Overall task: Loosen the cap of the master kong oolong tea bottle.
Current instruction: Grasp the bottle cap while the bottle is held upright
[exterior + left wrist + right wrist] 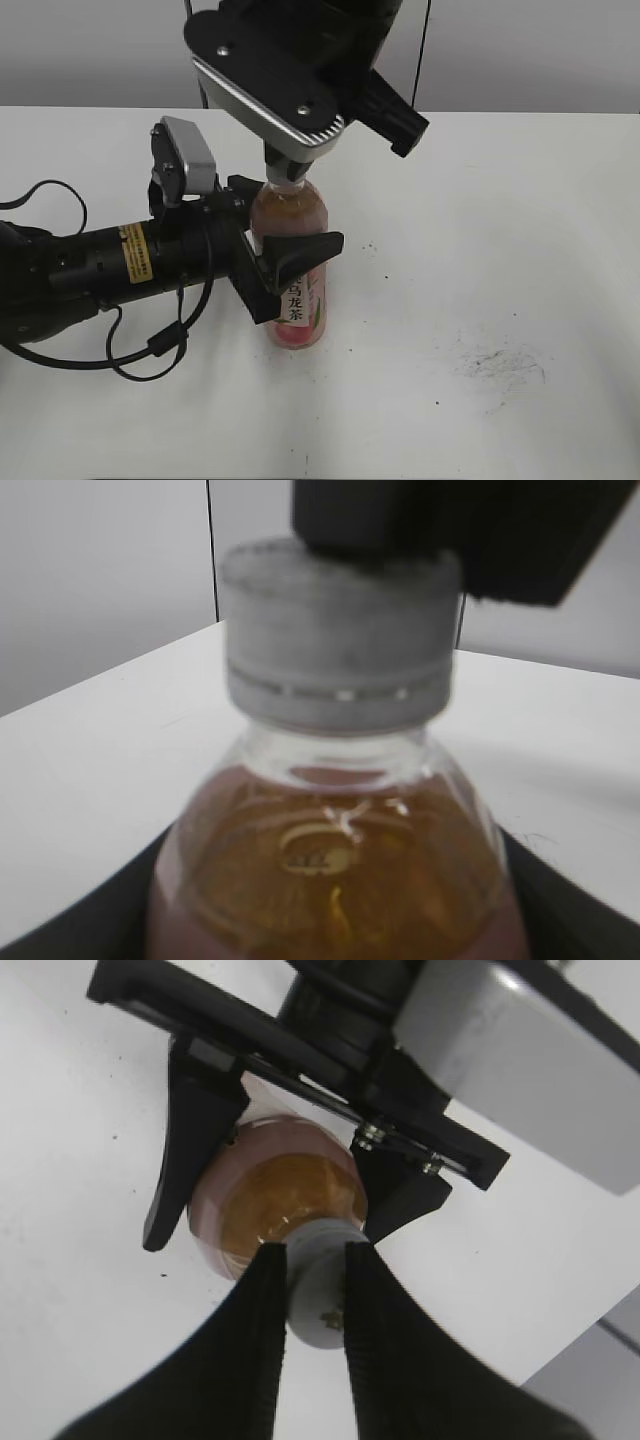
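white table (520, 250) w/ faint dark scuffs toward the right. amber-pink master kong oolong tea bottle (293, 300) upright near table centre, pink label w/ black characters. left gripper (290, 265) reaching in from the left, jaws spread round the bottle body, black fingers (185, 1150) on either side, clamping it. right gripper (308, 1305) down from above, fingertips (262, 1300) closed against both sides of the cap (338, 645). cap white-grey, seated on the neck.

"乌龙茶" on bottle label (296, 298)
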`<state>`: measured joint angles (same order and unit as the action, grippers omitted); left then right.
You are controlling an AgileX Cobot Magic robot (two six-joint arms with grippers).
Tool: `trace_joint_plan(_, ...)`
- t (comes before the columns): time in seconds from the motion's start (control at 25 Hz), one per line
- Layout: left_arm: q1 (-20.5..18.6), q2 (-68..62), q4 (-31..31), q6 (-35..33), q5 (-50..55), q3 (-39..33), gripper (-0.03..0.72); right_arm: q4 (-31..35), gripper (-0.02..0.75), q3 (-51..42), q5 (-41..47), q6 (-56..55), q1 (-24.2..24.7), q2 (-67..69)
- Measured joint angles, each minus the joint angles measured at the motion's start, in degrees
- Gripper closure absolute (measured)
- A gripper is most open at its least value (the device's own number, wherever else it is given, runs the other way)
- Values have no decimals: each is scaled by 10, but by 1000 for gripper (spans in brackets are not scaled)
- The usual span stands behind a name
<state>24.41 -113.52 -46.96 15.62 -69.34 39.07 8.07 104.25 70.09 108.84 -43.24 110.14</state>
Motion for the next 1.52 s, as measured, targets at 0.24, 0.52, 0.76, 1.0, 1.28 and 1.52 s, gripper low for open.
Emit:
trace_joint_plan(0.24, 0, 0, 1, 0, 0, 0, 242, -1, 596, 0, 0, 57, 0, 0)
trace_joint_plan(0.52, 0, 0, -4, -2, -1, 0, 242, -11, 399, 1, 0, -182, 0, 0)
trace_joint_plan(0.76, 0, 0, -5, -2, -1, 0, 242, -20, 250, 22, 0, -502, 0, 0)
trace_joint_plan(1.0, 0, 0, -5, -2, -1, 0, 242, -33, 291, 24, 0, -798, 0, 0)
trace_joint_plan(1.28, 0, 0, -5, -2, -2, 0, 242, -30, 346, 22, 0, -983, 0, 0)
trace_joint_plan(1.52, 0, 0, -5, -3, -1, 0, 242, -5, 350, -8, 0, -1007, 0, 0)
